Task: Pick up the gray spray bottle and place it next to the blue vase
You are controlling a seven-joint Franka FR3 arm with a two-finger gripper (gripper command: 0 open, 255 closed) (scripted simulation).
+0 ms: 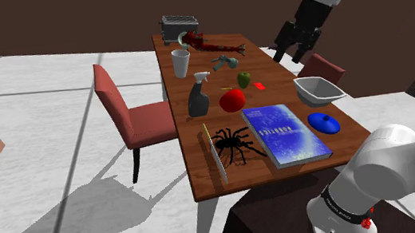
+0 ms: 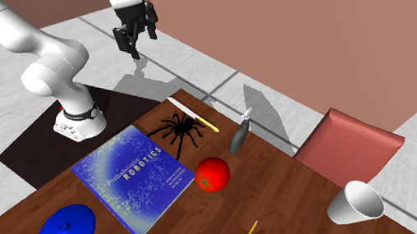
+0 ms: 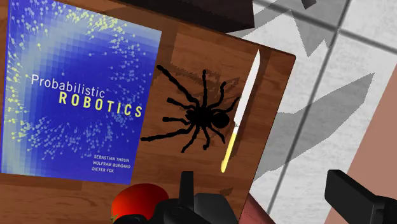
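The tool (image 1: pixel 293 52) hangs high above the wooden counter (image 1: pixel 205 180), its fingers apart and holding nothing. Nearest the stand lie a blue book (image 1: pixel 284 133), a black toy spider (image 1: pixel 233 142) and a knife (image 1: pixel 215 152), with the blue vase (image 1: pixel 325 122) toward the shoulder view's right. Farther on, the gray spray bottle (image 1: pixel 198 97) stands upright toward that view's left, a tomato (image 1: pixel 232 99) just beside it, well apart from the vase. A white cup (image 1: pixel 181 62) and a toaster (image 1: pixel 179 25) sit farthest.

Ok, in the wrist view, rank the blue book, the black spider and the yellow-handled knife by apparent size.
1. Blue Probabilistic Robotics book, clearly largest.
2. Black spider.
3. Slim yellow-handled knife, as long as the spider but far thinner.
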